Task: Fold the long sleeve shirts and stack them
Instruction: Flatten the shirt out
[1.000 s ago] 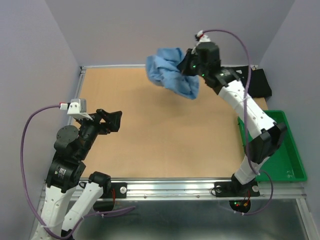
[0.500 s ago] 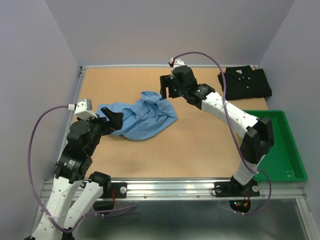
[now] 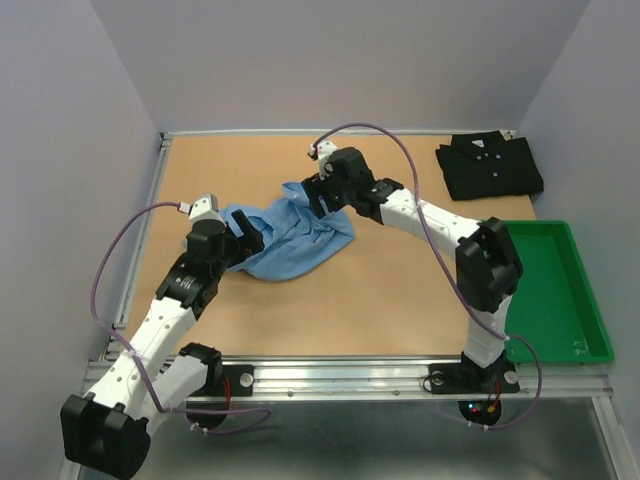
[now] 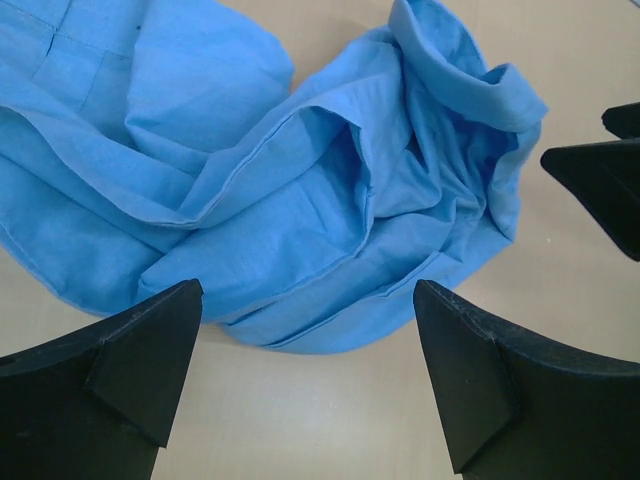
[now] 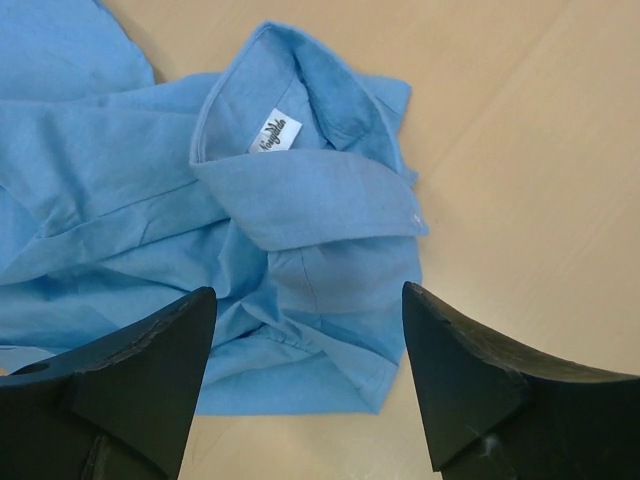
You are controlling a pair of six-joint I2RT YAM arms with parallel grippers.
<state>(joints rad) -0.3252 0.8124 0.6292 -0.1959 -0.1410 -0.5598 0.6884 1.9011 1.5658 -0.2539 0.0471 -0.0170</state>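
From the top external view, the light blue shirt (image 3: 292,238) is being seen lying crumpled on the table (image 3: 400,290), left of its middle. The black shirt (image 3: 490,166) is lying folded at the far right corner, well apart from the blue one. A green tray (image 3: 560,310) is lying along the right edge. The left gripper (image 3: 250,232) is being held over the near-left part of the blue cloth, and the right gripper (image 3: 322,196) over its far end.

In the left wrist view, the two black fingers (image 4: 130,365) are being held spread wide with nothing between them, above a bunched fold of the blue shirt. A finger of the other gripper is being shown at the right edge.

In the right wrist view, the fingers (image 5: 130,380) are likewise being held wide apart and empty above the shirt's collar (image 5: 300,195), where a white label (image 5: 273,133) is being shown inside the neck. The tips are not touching the cloth.
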